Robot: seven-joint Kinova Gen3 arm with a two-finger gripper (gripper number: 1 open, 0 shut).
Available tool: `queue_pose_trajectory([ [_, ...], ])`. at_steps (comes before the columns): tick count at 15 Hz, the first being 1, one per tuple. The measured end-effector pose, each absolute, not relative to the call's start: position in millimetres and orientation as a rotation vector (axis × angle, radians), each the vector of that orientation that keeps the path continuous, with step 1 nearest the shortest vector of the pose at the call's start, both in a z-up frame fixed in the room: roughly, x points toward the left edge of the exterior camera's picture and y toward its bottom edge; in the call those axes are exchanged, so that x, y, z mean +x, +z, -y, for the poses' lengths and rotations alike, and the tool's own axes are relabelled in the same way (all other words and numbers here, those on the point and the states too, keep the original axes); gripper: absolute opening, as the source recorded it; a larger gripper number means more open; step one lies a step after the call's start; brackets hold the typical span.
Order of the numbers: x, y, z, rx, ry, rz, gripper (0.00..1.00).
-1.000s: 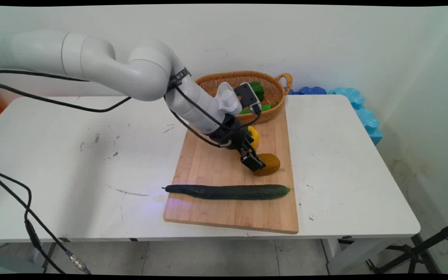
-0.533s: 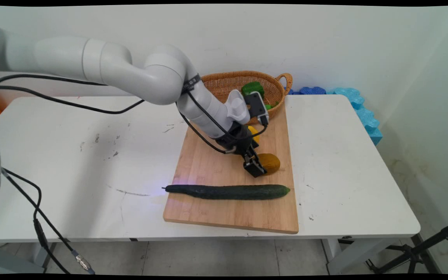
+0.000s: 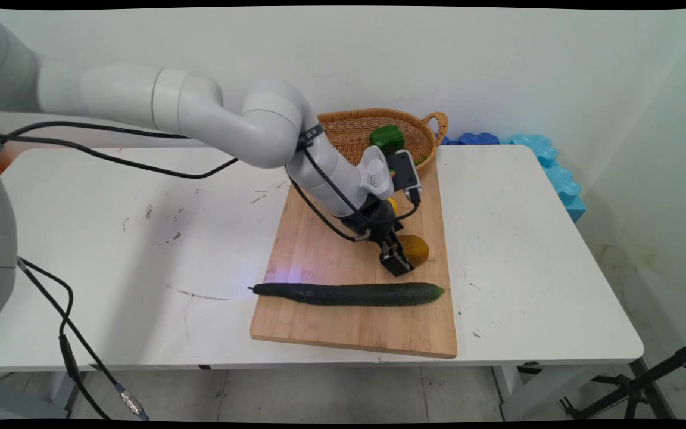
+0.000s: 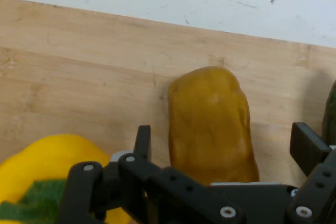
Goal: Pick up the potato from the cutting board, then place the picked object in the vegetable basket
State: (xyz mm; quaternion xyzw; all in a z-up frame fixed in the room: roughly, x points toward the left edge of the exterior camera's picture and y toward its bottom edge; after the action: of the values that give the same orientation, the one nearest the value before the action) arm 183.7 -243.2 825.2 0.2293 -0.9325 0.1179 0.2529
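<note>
Hand view: hand (image 4: 223,148) spread wide around brown potato (image 4: 211,124); it's slid right & lower vs 1s ago, board (image 3: 319,250) untouched.

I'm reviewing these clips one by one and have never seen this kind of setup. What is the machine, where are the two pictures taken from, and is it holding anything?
It is a white robot arm ending in a black two-finger gripper. The main view looks down across a white table; the hand view looks along the gripper itself. On a wooden cutting board lie a brown potato, a yellow pepper and a long cucumber; a wicker basket stands behind. The gripper is open, its fingers either side of the potato, holding nothing.
</note>
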Motion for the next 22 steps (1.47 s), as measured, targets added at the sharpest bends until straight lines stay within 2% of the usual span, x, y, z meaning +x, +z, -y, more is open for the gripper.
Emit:
queue_pose_trajectory([
  [3, 179.2, 820.3, 246.4, 0.606, 0.33, 2.546, 1.0],
  [4, 178.1, 818.9, 247.2, 0.599, 0.335, 2.55, 0.0],
  [12, 174.2, 820.2, 248.4, 0.568, 0.366, 2.563, 0.0],
  [22, 183.8, 865.0, 260.4, 0.572, 0.4, 2.509, 0.0],
])
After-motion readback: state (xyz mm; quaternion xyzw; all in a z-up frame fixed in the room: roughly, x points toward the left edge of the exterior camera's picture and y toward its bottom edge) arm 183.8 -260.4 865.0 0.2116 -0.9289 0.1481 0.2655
